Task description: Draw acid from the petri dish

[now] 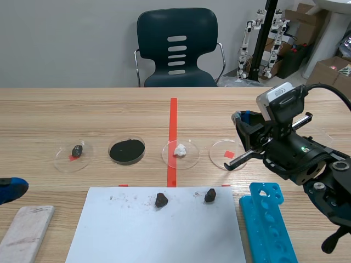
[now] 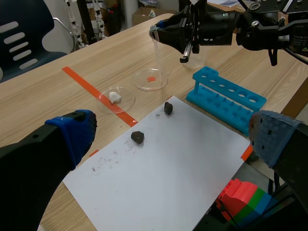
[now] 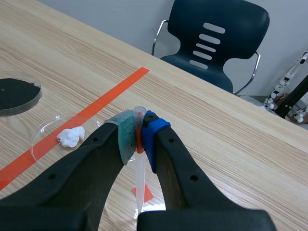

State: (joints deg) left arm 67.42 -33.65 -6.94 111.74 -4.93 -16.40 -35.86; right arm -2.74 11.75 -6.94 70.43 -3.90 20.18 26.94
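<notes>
Two pads of the right claw (image 3: 138, 137) are pinched on the upper end of a clear plastic dropper (image 3: 139, 178), which hangs tip-down between them, held above the counter (image 1: 82, 109). Just below the tip sits the clear dish (image 1: 219, 150), the one with an orange tape mark showing through its floor. We cannot tell whether it holds liquid, since nothing coloured shows in it. Beside it, on the red line, is the dish with the white lump (image 1: 180, 153).

We judge that the dropper is in hand and poised, with the draw itself not yet made. Next we would need to lower the tip straight down into the clear dish, keep it off the rim, and work the bulb by squeezing and then easing off.

Our left claw (image 2: 173, 139) is spread wide with nothing in it, hovering left of the paper sheet (image 2: 183, 159), well apart from the clear dish and the blue rack (image 2: 226, 98).
</notes>
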